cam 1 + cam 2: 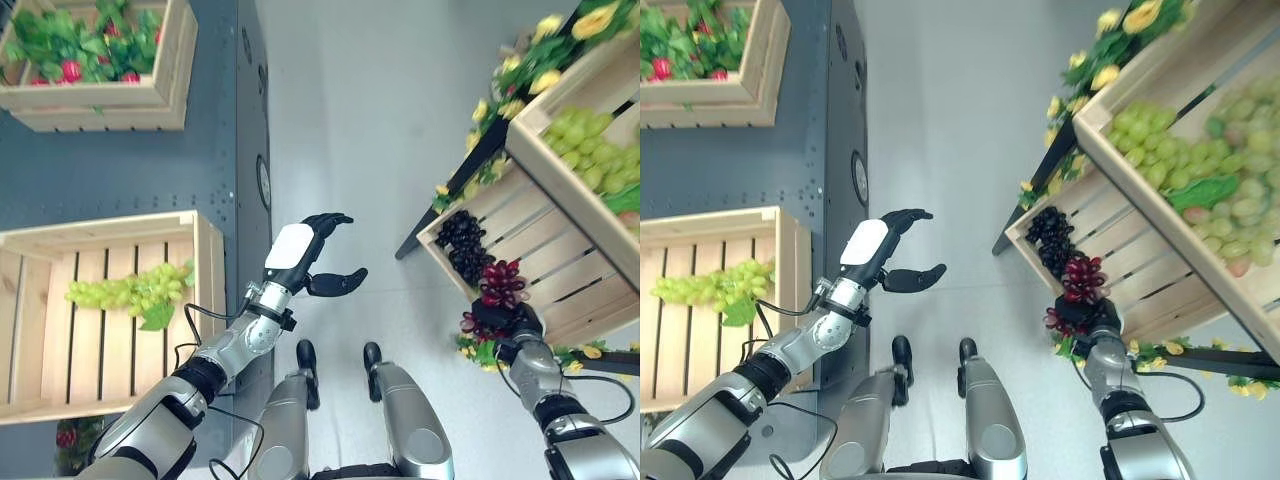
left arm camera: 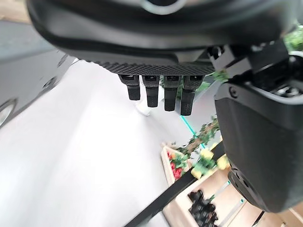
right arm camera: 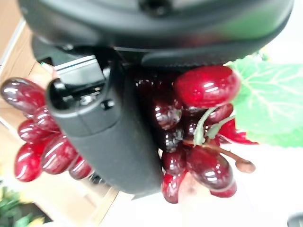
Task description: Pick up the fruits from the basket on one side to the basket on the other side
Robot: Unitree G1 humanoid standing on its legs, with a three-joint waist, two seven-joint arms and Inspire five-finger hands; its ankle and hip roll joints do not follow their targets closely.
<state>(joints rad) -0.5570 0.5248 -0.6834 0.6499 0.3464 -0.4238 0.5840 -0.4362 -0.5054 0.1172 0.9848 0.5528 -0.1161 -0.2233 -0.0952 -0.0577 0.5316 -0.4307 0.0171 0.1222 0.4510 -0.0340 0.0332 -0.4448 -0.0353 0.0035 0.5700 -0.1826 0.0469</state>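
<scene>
My right hand (image 1: 505, 326) is shut on a bunch of red grapes (image 1: 500, 283) at the front edge of the lower right crate (image 1: 560, 270); in the right wrist view the thumb (image 3: 109, 137) presses across the red grapes (image 3: 203, 123). A bunch of black grapes (image 1: 462, 243) lies deeper in that crate. Green grapes (image 1: 590, 150) fill the upper right crate (image 1: 545, 175). On the left, a crate (image 1: 110, 310) holds one bunch of green grapes (image 1: 130, 290). My left hand (image 1: 312, 255) hovers open over the floor, between the two sides, holding nothing.
A crate of red fruit and leaves (image 1: 95, 55) sits at the far left on a dark grey platform (image 1: 130, 170). Yellow flowers (image 1: 520, 80) trim the right stand. Grey floor (image 1: 360, 130) lies between the two sides.
</scene>
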